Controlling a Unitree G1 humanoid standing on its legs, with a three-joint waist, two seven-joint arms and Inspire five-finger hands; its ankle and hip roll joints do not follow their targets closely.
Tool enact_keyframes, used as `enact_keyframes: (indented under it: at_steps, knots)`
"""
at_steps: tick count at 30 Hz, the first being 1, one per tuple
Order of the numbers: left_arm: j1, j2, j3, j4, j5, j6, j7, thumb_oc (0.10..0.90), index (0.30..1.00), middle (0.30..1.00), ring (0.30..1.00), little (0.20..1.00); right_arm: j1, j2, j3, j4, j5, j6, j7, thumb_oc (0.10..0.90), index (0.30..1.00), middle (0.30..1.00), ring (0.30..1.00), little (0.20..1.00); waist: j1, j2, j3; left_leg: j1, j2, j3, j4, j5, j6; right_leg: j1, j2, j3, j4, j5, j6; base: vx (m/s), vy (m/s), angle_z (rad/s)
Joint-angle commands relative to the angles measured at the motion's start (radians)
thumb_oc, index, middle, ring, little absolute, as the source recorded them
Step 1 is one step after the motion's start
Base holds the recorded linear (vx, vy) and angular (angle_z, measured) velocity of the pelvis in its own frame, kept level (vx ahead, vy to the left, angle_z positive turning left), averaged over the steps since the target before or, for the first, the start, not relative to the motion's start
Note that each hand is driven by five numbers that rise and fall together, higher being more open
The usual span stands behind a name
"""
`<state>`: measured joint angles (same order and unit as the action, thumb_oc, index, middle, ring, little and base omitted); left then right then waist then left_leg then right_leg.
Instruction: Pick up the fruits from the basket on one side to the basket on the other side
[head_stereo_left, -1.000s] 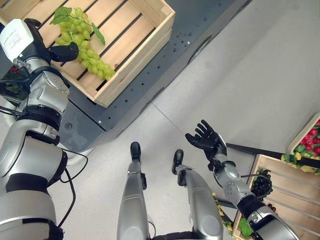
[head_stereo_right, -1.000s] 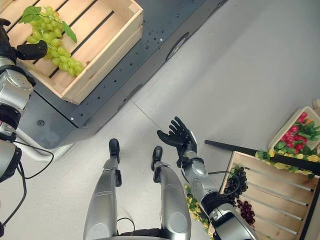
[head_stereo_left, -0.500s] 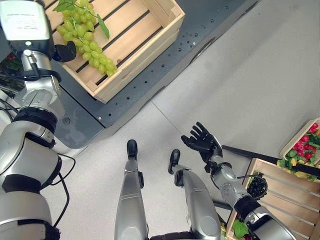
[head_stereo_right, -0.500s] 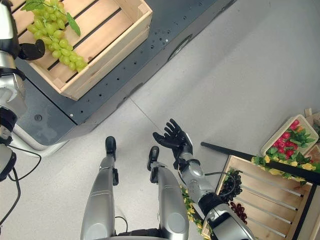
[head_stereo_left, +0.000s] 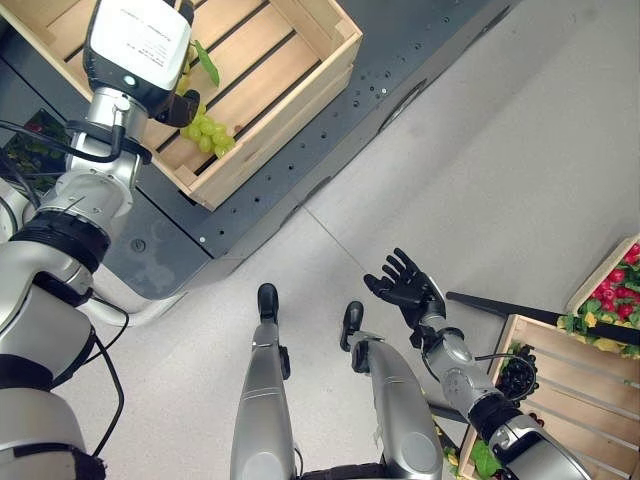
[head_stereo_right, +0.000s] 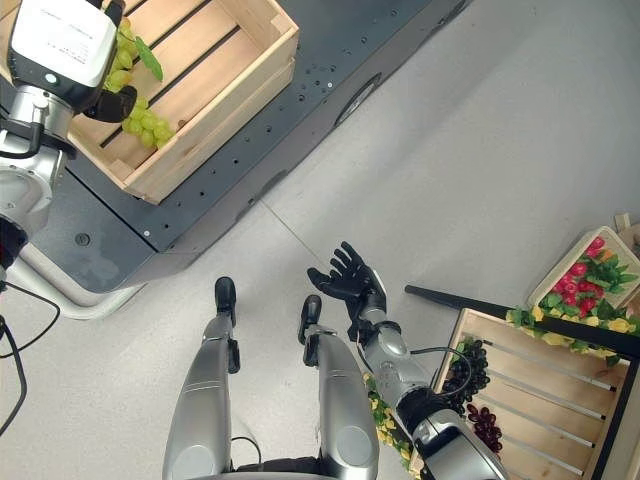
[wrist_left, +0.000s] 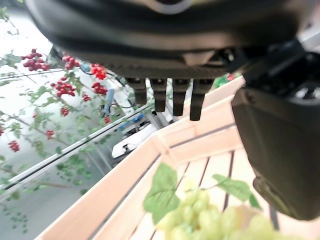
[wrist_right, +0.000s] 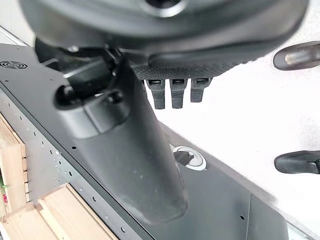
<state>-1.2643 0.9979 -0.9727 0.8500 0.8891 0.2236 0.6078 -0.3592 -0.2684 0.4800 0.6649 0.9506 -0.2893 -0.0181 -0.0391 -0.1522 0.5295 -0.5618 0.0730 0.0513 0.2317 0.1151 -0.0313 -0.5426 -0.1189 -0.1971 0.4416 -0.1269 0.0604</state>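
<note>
A: Lying in the slatted wooden crate (head_stereo_left: 300, 70) on the dark platform (head_stereo_left: 420, 50) is a bunch of green grapes (head_stereo_left: 205, 132) with a leaf, resting on the crate's slats beside the left hand (head_stereo_left: 178, 108).

B: Does that hand hold the bunch?

A: No. In the left wrist view its fingers (wrist_left: 165, 97) stand straight and relaxed above the grapes (wrist_left: 200, 220), and nothing is clasped between them and the thumb.

B: And the other side?

A: A second wooden crate (head_stereo_right: 560, 370) sits on the floor to the robot's right, with dark grapes (head_stereo_right: 462, 375) at its near edge. Beyond it, a smaller box (head_stereo_right: 600, 265) holds red and yellow fruit with green leaves.

B: The right hand?

A: The right hand (head_stereo_left: 405, 288) is raised over the floor, palm sideways, fingers spread wide, carrying nothing. It is well apart from both crates.

B: The surroundings?

A: Pale grey floor (head_stereo_left: 520, 160) with a thin seam line. The platform is perforated with small holes. The left wrist view shows branches with red berries (wrist_left: 65, 85) past the crate's far wall.
</note>
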Motion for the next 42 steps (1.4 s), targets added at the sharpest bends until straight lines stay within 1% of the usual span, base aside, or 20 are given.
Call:
enact_keyframes:
  at_steps: [1,4,6,7,9,11,12,13,16,17,18,19,24,27,30,33,35,37,40,42]
  knots:
    - [-0.08,0.051,0.106,-0.001,0.022,0.001,0.041,0.8,0.9,0.9,0.9,0.9,0.024,-0.079,-0.082,-0.069,0.006,-0.042,0.057,0.8,0.9,0.9,0.9,0.9,-0.002,0.069,-0.01,0.067,-0.044,0.064,0.084,-0.151,0.025,0.039,0.011,0.029,-0.094,0.114,0.021,0.0,0.0,0.0]
    - [-0.089,0.054,0.092,0.008,0.06,-0.025,-0.016,0.8,0.9,0.9,0.9,0.9,0.025,-0.086,-0.086,-0.071,0.002,-0.037,0.059,0.8,0.9,0.9,0.9,0.9,-0.007,0.075,-0.01,0.069,-0.044,0.067,0.083,-0.151,0.026,0.038,0.009,0.031,-0.092,0.113,0.022,-0.01,0.035,0.0]
    - [-0.095,0.06,0.069,0.01,0.104,-0.053,-0.075,0.8,0.9,0.9,0.9,0.9,0.025,-0.092,-0.091,-0.079,-0.005,-0.031,0.058,0.8,0.9,0.9,0.9,0.9,-0.012,0.082,-0.01,0.069,-0.045,0.069,0.082,-0.149,0.025,0.033,0.006,0.034,-0.09,0.115,0.024,-0.01,0.035,-0.03]
    - [-0.096,0.06,0.069,0.01,0.105,-0.053,-0.075,0.8,0.9,0.9,0.9,0.9,0.025,-0.092,-0.091,-0.079,-0.005,-0.031,0.058,0.8,0.9,0.9,0.9,0.9,-0.012,0.082,-0.01,0.069,-0.045,0.069,0.082,-0.149,0.025,0.033,0.006,0.034,-0.09,0.115,0.024,-0.01,0.037,-0.02]
    - [-0.106,0.074,0.042,0.005,0.129,-0.09,-0.134,0.8,0.9,0.9,0.9,0.9,0.028,-0.104,-0.092,-0.084,-0.007,-0.029,0.058,0.8,0.9,0.9,0.9,0.9,-0.016,0.09,-0.01,0.069,-0.045,0.073,0.08,-0.148,0.025,0.03,0.003,0.035,-0.091,0.117,0.026,-0.01,0.043,0.0]
    - [-0.11,0.081,0.032,0.0,0.147,-0.109,-0.155,0.8,0.9,0.9,0.9,0.9,0.029,-0.109,-0.093,-0.083,-0.008,-0.03,0.061,0.8,0.9,0.9,0.9,0.9,-0.017,0.094,-0.01,0.068,-0.046,0.074,0.081,-0.147,0.025,0.029,0.001,0.035,-0.091,0.117,0.027,0.0,0.035,0.01]
    - [-0.113,0.086,0.029,0.006,0.172,-0.149,-0.165,0.8,0.9,0.9,0.9,0.9,0.031,-0.113,-0.097,-0.081,-0.008,-0.029,0.065,0.8,0.9,0.9,0.9,0.9,-0.018,0.097,-0.01,0.07,-0.046,0.075,0.081,-0.148,0.024,0.03,-0.001,0.035,-0.092,0.118,0.028,0.0,0.031,0.0]
    - [-0.118,0.089,0.02,0.008,0.183,-0.167,-0.17,0.8,0.9,0.9,0.9,0.9,0.031,-0.116,-0.099,-0.081,-0.009,-0.028,0.067,0.8,0.9,0.9,0.9,0.9,-0.02,0.098,-0.01,0.07,-0.046,0.077,0.081,-0.148,0.025,0.029,-0.002,0.035,-0.092,0.118,0.028,0.0,0.034,-0.01]
    - [-0.128,0.099,-0.004,0.003,0.23,-0.271,-0.162,0.8,0.9,0.9,0.9,0.9,0.037,-0.126,-0.107,-0.077,-0.007,-0.028,0.078,0.8,0.9,0.9,0.9,0.9,-0.023,0.104,-0.01,0.067,-0.046,0.078,0.082,-0.147,0.025,0.026,-0.004,0.035,-0.091,0.12,0.03,0.0,0.012,-0.03]
    - [-0.141,0.099,-0.019,-0.002,0.239,-0.322,-0.15,0.8,0.9,0.9,0.9,0.9,0.037,-0.131,-0.107,-0.08,-0.005,-0.03,0.076,0.8,0.9,0.9,0.9,0.9,-0.024,0.105,-0.01,0.064,-0.045,0.079,0.081,-0.147,0.025,0.023,-0.006,0.034,-0.093,0.121,0.031,0.01,0.015,-0.05]
    - [-0.152,0.1,-0.031,-0.005,0.251,-0.349,-0.153,0.8,0.9,0.9,0.9,0.9,0.036,-0.133,-0.108,-0.08,-0.005,-0.032,0.077,0.8,0.9,0.9,0.9,0.9,-0.025,0.106,-0.01,0.061,-0.045,0.08,0.082,-0.147,0.025,0.02,-0.006,0.033,-0.092,0.122,0.032,0.0,0.012,-0.03]
    - [-0.156,0.101,-0.034,-0.005,0.253,-0.355,-0.154,0.8,0.9,0.9,0.9,0.9,0.036,-0.133,-0.109,-0.079,-0.005,-0.033,0.078,0.8,0.9,0.9,0.9,0.9,-0.025,0.106,-0.01,0.06,-0.045,0.08,0.083,-0.147,0.025,0.019,-0.006,0.033,-0.092,0.122,0.032,0.0,0.0,0.0]
    - [-0.187,0.111,-0.078,0.016,0.264,-0.471,-0.13,0.8,0.9,0.9,0.9,0.9,0.033,-0.138,-0.12,-0.073,-0.003,-0.037,0.086,0.8,0.9,0.9,0.9,0.9,-0.029,0.105,-0.01,0.045,-0.041,0.083,0.091,-0.148,0.026,0.004,-0.006,0.034,-0.088,0.127,0.034,0.0,0.0,0.0]
    - [-0.196,0.113,-0.095,0.021,0.262,-0.492,-0.131,0.8,0.9,0.9,0.9,0.9,0.033,-0.141,-0.12,-0.073,-0.004,-0.038,0.086,0.8,0.9,0.9,0.9,0.9,-0.03,0.102,-0.01,0.035,-0.039,0.084,0.095,-0.149,0.026,-0.004,-0.005,0.034,-0.087,0.129,0.035,0.0,0.0,0.0]
    - [-0.2,0.118,-0.11,0.034,0.264,-0.534,-0.114,0.8,0.9,0.9,0.9,0.9,0.033,-0.145,-0.119,-0.071,0.001,-0.039,0.088,0.8,0.9,0.9,0.9,0.9,-0.029,0.098,-0.01,0.014,-0.035,0.081,0.106,-0.152,0.028,-0.024,-0.006,0.033,-0.075,0.13,0.035,0.0,0.0,0.0]
    - [-0.204,0.117,-0.113,0.036,0.257,-0.54,-0.133,0.8,0.9,0.9,0.9,0.9,0.03,-0.144,-0.121,-0.072,0.008,-0.039,0.09,0.8,0.9,0.9,0.9,0.9,-0.028,0.093,-0.01,0.004,-0.032,0.079,0.111,-0.153,0.028,-0.032,-0.006,0.032,-0.07,0.131,0.035,0.0,0.0,0.0]
    - [-0.207,0.115,-0.116,0.046,0.254,-0.526,-0.162,0.8,0.9,0.9,0.9,0.9,0.026,-0.142,-0.122,-0.077,0.014,-0.037,0.091,0.8,0.9,0.9,0.9,0.9,-0.028,0.088,-0.01,-0.009,-0.029,0.078,0.116,-0.153,0.028,-0.043,-0.006,0.031,-0.067,0.133,0.035,0.0,0.0,0.0]
    - [-0.208,0.113,-0.121,0.062,0.243,-0.492,-0.209,0.8,0.9,0.9,0.9,0.9,0.023,-0.142,-0.122,-0.084,0.027,-0.039,0.093,0.8,0.9,0.9,0.9,0.9,-0.028,0.082,-0.01,-0.022,-0.029,0.076,0.119,-0.153,0.029,-0.054,-0.004,0.029,-0.068,0.137,0.036,0.0,0.004,0.02]
    - [-0.197,0.112,-0.121,0.082,0.239,-0.453,-0.229,0.8,0.9,0.9,0.9,0.9,0.024,-0.14,-0.119,-0.094,0.035,-0.051,0.092,0.8,0.9,0.9,0.9,0.9,-0.028,0.075,-0.01,-0.039,-0.027,0.074,0.12,-0.152,0.029,-0.069,-0.003,0.027,-0.067,0.141,0.038,0.0,0.01,0.04]
    - [-0.188,0.115,-0.115,0.087,0.249,-0.409,-0.241,0.8,0.9,0.9,0.9,0.9,0.031,-0.137,-0.118,-0.111,0.044,-0.058,0.092,0.8,0.9,0.9,0.9,0.9,-0.028,0.067,-0.01,-0.056,-0.024,0.071,0.124,-0.152,0.028,-0.083,-0.003,0.024,-0.066,0.144,0.039,0.0,0.004,0.03]
